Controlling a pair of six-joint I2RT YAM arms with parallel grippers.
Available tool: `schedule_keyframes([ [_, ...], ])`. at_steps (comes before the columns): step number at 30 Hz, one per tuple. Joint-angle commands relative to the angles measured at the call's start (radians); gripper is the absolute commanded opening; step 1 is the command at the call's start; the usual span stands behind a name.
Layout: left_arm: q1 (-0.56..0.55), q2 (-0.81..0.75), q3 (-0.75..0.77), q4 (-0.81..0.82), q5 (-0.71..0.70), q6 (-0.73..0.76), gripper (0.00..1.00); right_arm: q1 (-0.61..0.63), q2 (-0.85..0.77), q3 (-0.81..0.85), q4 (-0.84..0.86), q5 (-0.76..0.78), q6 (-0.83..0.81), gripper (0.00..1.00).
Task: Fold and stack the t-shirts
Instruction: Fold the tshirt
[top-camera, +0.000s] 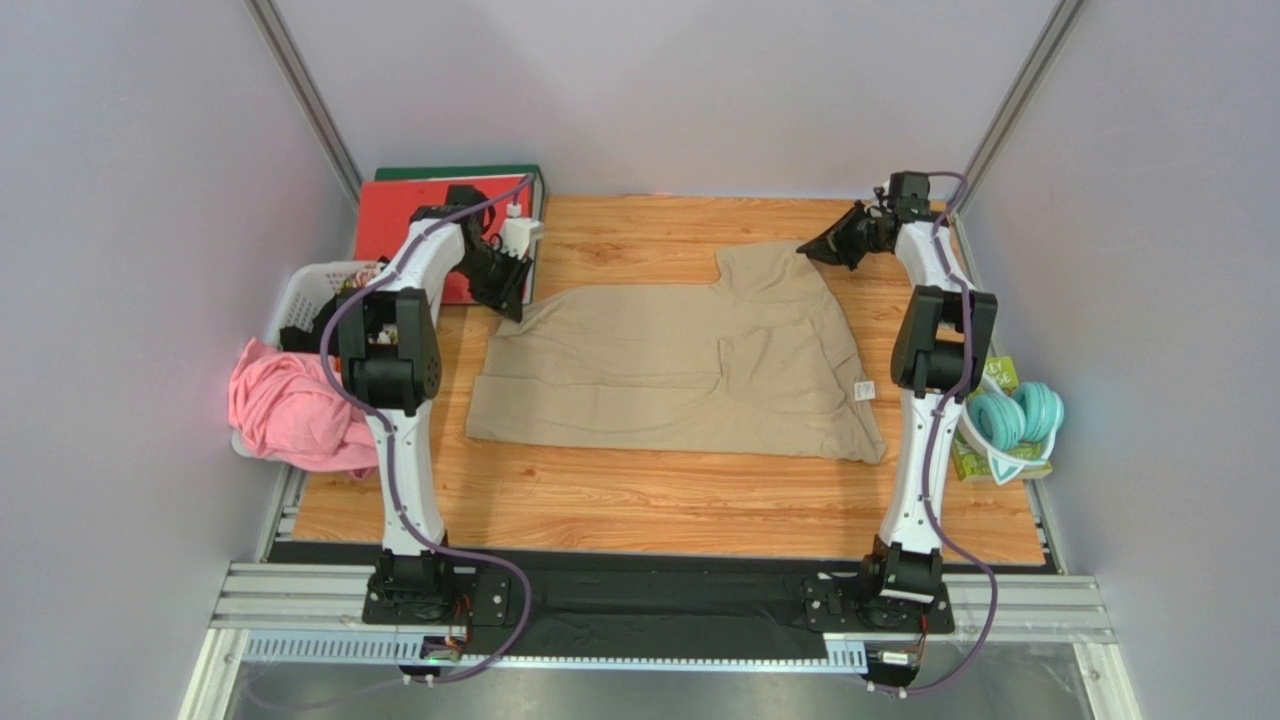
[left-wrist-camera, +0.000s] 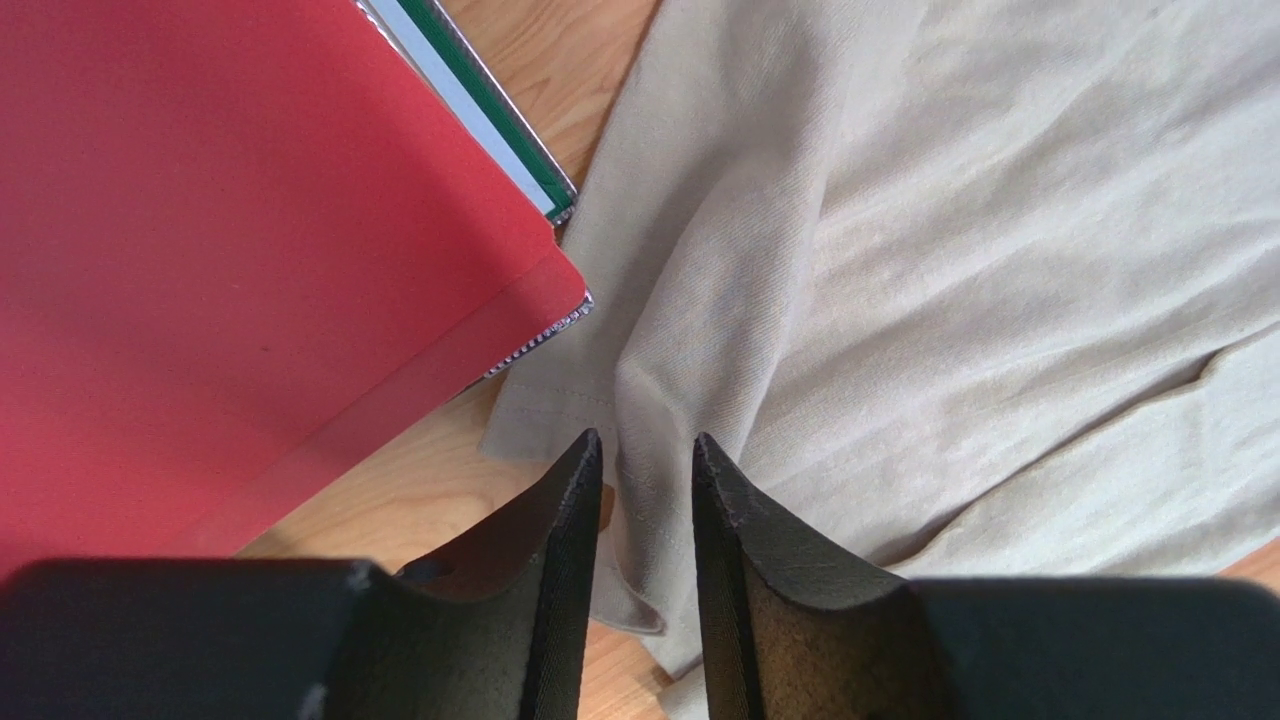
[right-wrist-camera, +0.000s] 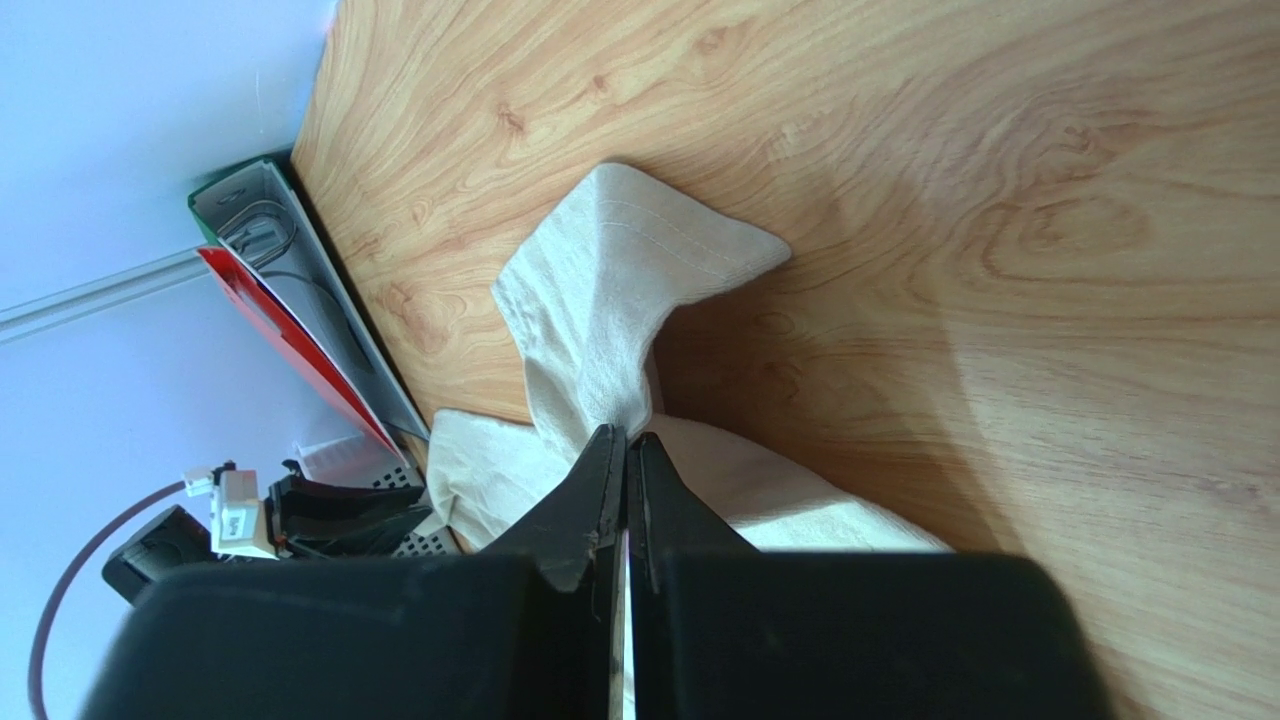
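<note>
Crowding t-shirt (top-camera: 676, 368) corner: red folder (top-camera: 388, 225); basket (top-camera: 308, 293), pink cloth (top-camera: 286, 408) farther left.

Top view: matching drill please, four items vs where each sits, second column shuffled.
1 tan t-shirt
2 pink garment
3 teal headphones
4 red binder

A far-left corner of the table
B at the table's right edge
C spread out mid-table
D draped over the white basket, left side

Pairs: 1-C, 2-D, 3-B, 4-A
</note>
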Motion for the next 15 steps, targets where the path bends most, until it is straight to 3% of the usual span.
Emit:
schedule_keyframes([
  [1,0.008,-0.003,0.052,0.003,0.036,-0.020,0.34,-0.004,-0.012,-0.010,0.025,-0.011,-0.021,0.00],
  [8,0.008,0.001,0.051,-0.005,0.045,-0.024,0.23,-0.004,-0.010,-0.010,0.025,-0.011,-0.021,0.00],
  [15,0.010,-0.018,0.014,-0.006,0.008,-0.002,0.24,-0.004,-0.012,-0.010,0.025,-0.011,-0.023,0.00],
])
